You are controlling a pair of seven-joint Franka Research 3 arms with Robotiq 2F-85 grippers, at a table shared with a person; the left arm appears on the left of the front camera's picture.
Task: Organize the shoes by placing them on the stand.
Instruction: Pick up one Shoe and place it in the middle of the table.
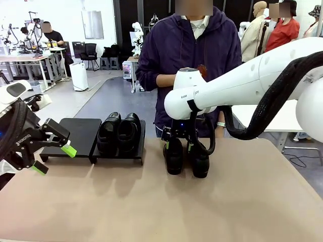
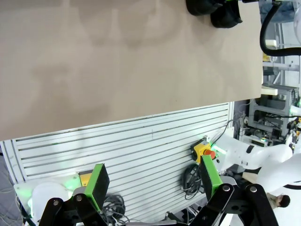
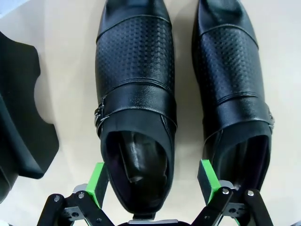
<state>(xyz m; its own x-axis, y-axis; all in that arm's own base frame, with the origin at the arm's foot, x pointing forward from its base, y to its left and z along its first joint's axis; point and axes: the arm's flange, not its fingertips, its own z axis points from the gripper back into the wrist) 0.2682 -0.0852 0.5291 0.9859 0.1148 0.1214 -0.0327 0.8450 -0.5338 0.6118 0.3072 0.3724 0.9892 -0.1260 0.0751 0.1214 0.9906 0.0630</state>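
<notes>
Two glossy black shoes (image 1: 118,132) stand side by side on the right panel of the low black stand (image 1: 75,132); its left panel is bare. Two more shoes (image 1: 186,157) stand on the tan table in front of the person. My right gripper (image 1: 177,146) hangs over their heels. In the right wrist view it (image 3: 153,181) is open, its green pads (image 3: 97,183) on either side of the heel of one shoe (image 3: 134,84), the other shoe (image 3: 230,80) beside it. My left gripper (image 1: 54,159) is open and empty at the table's left front, apart from the stand.
A person stands at the far edge holding a small dark-red object (image 1: 203,69). My left gripper (image 2: 154,181) hangs past the table's near edge (image 2: 141,115), above a slatted panel. A matte black shape (image 3: 19,117) lies left of the shoes in the right wrist view.
</notes>
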